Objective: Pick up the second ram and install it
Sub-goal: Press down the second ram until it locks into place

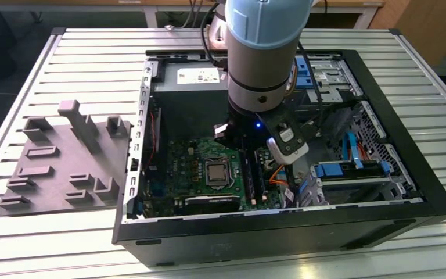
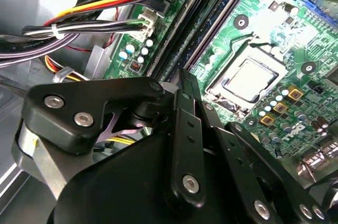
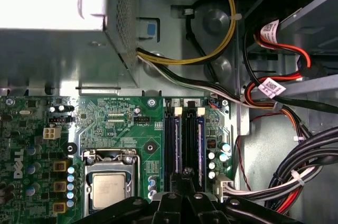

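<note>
The ram (image 3: 186, 139), a long dark stick, appears to stand on edge in the row of slots on the motherboard (image 3: 121, 113), beside the silver chip (image 3: 108, 189); I cannot tell whether it is fully seated. The end effector (image 3: 187, 174) is right over it, its black fingers (image 2: 185, 129) drawn narrow, nearly together, with the tips over the slots. They do not pinch the stick; whether they touch it I cannot tell.

In the exterior view the arm (image 1: 262, 52) reaches down into the open case (image 1: 409, 174), which lies on its side on the ribbed desk (image 1: 91, 46). Yellow and black cables (image 3: 222, 39) run past the far end of the slots. A grey tray (image 1: 60, 168) with upright posts sits on the desk just beside the case, towards the exterior view's left.
</note>
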You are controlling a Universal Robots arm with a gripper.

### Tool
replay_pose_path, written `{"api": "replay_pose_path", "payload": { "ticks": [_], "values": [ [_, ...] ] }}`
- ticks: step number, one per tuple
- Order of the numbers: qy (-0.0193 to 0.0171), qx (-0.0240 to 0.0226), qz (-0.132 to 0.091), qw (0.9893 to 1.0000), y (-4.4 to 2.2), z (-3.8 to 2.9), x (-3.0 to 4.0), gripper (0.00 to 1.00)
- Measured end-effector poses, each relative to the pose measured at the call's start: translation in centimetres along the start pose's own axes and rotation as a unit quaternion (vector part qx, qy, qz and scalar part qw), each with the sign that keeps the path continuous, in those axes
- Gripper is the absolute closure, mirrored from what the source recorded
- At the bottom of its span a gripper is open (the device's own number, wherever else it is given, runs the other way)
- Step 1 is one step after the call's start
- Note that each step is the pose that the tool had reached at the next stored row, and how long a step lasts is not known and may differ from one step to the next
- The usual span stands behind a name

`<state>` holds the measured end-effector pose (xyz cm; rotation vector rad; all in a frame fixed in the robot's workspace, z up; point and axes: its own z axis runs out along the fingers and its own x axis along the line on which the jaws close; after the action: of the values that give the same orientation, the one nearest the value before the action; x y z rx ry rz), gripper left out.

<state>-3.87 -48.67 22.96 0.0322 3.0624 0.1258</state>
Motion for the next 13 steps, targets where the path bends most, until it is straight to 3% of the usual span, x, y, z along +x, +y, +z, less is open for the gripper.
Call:
{"api": "replay_pose_path", "payload": {
  "ticks": [13],
  "values": [
    [0.0000,0.0000,0.000,1.0000,-0.63,-0.05,-0.02,0.89]
  ]
}}
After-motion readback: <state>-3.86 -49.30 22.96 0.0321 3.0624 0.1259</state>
